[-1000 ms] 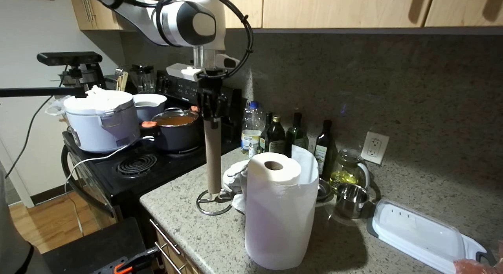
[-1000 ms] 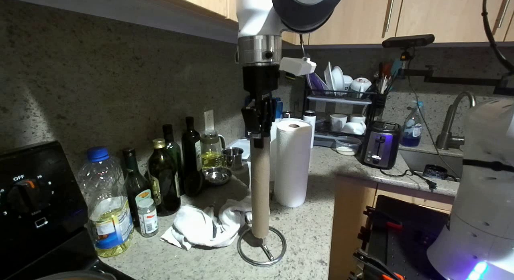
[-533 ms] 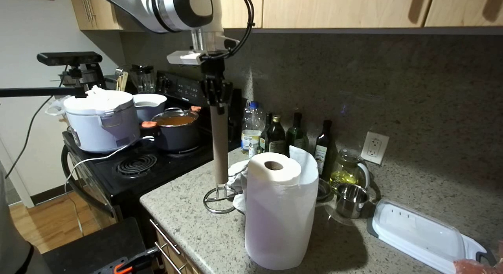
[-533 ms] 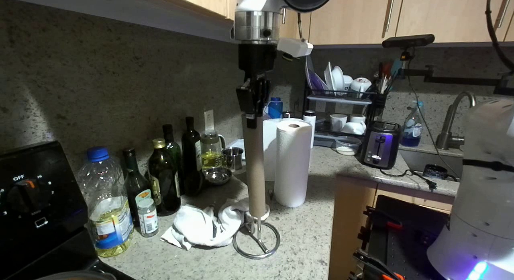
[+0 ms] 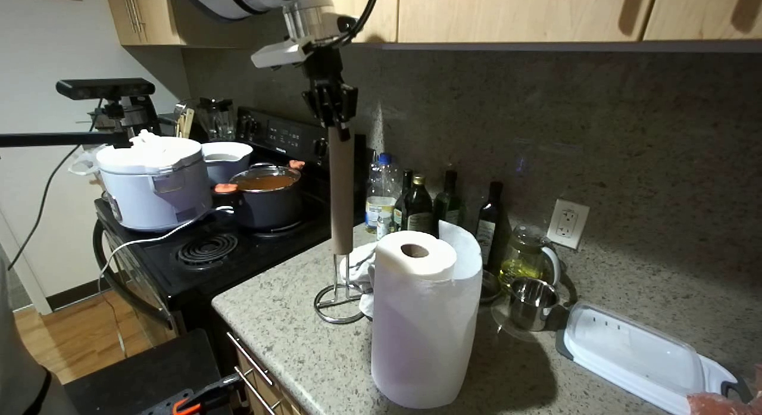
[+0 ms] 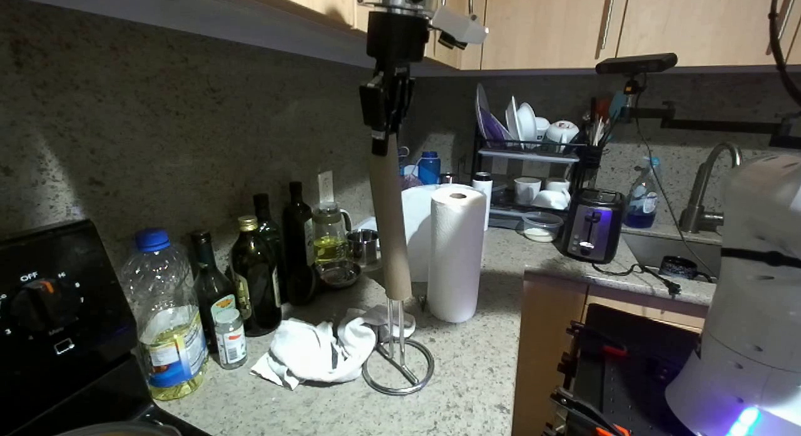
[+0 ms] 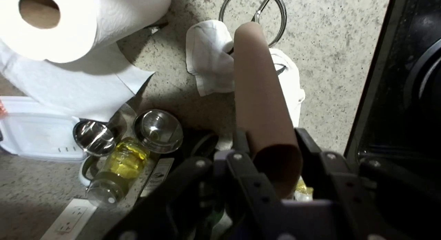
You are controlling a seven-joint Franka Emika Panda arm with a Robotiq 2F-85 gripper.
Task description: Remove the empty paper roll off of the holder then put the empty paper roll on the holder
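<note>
Gripper pinching the tube, raised partway up the holder.
The two fingers clasp the tube near its top end, and the wrist view looks into its hollow mouth. Compared with a second ago, gripper and tube are higher: the lower rim, then close above the holder's ring, now hangs well clear of it, and far more of the wire post shows below, running up inside the tube. In an exterior view the tube leans, where it stood upright before. The ring sits on the counter, shifted slightly toward the cloth; whether the two touch, I cannot tell. The towel roll, near the ring, and the bottles farther back stand where they stood.
</note>
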